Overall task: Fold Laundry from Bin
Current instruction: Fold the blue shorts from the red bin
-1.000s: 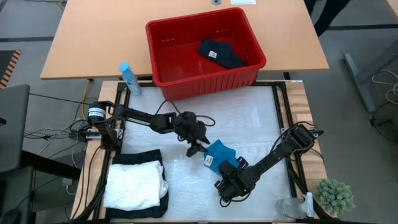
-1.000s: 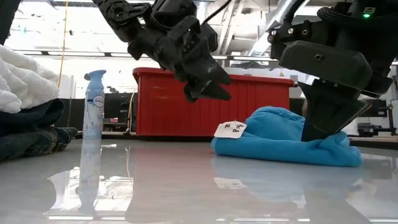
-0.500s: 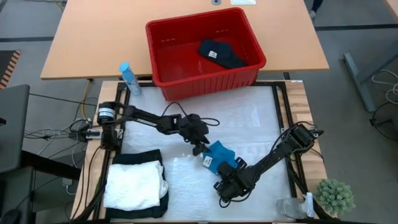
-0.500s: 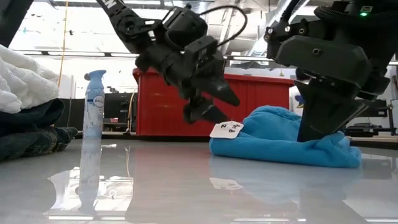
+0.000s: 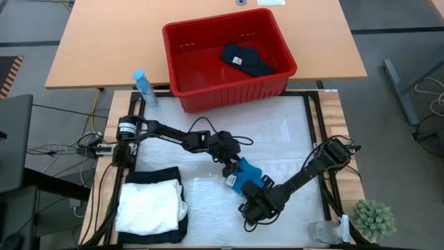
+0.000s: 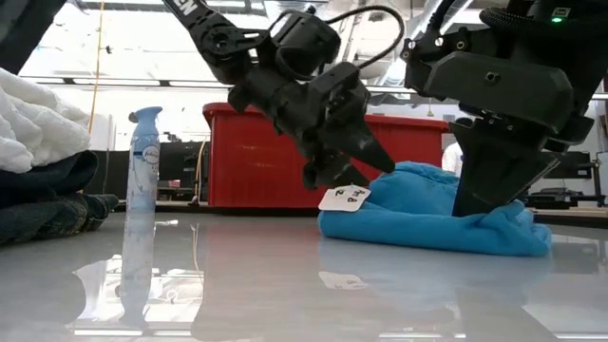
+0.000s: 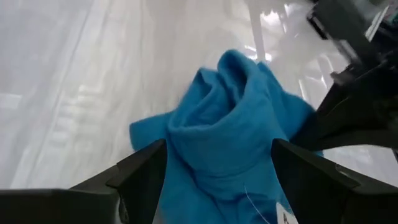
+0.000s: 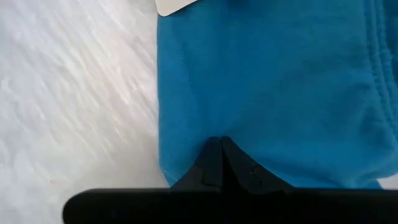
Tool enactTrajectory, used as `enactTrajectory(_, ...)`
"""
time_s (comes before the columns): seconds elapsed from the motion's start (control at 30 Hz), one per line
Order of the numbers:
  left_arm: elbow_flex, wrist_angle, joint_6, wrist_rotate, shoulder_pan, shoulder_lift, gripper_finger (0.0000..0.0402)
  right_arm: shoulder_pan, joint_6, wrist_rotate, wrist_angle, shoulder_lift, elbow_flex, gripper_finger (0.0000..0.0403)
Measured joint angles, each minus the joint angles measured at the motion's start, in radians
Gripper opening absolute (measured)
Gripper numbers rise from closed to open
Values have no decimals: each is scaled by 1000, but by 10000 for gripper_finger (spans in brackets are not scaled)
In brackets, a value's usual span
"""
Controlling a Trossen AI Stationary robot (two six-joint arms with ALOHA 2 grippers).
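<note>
A: Currently, where does the work stand relative to the bin (image 5: 229,52)?

B: The blue garment (image 5: 247,175) lies on the white mat, well on the near side of the bin, toward the table's front edge. One black item (image 5: 247,60) is inside the bin. A white crinkled piece (image 5: 147,206) rests on a dark garment (image 5: 182,226) far from the bin, at the front left corner.

A: State of the tools?

B: The left gripper (image 6: 366,163) has its jaws wide, straddling the bin-side fold of the blue garment; the left wrist view shows cloth between the fingers (image 7: 140,180) with no clamp on it. The right gripper (image 8: 221,155) is closed, pinching the garment's edge on the side away from the bin.

A: Failure modes?

B: Three, in my judgement. First, the left jaws may close on several bunched layers instead of one edge, so the fold comes out lumpy. Second, the white tag (image 6: 344,199) sits just beside the left fingertips; a closure on the tag alone gives a weak hold and the cloth drops. Third, the right pinch is shallow, at the very hem, so any pull from the left arm may strip the cloth out of it or drag the whole garment across the smooth mat.
</note>
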Motion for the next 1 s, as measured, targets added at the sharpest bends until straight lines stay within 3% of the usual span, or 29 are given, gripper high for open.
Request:
enactTrajectory(0.37, 75, -56, -19, 6, -15, 113, 279, -5, -53, -6, 28, 0, 0, 18)
enactTrajectory(0.8, 76, -212, -31, -53, 12, 70, 267, -6, -82, 0, 29, 0, 0, 18)
enactTrajectory(1.0, 127, -349, 88, -153, 24, 31, 266, -7, -81, 13, 85, 0, -31, 18)
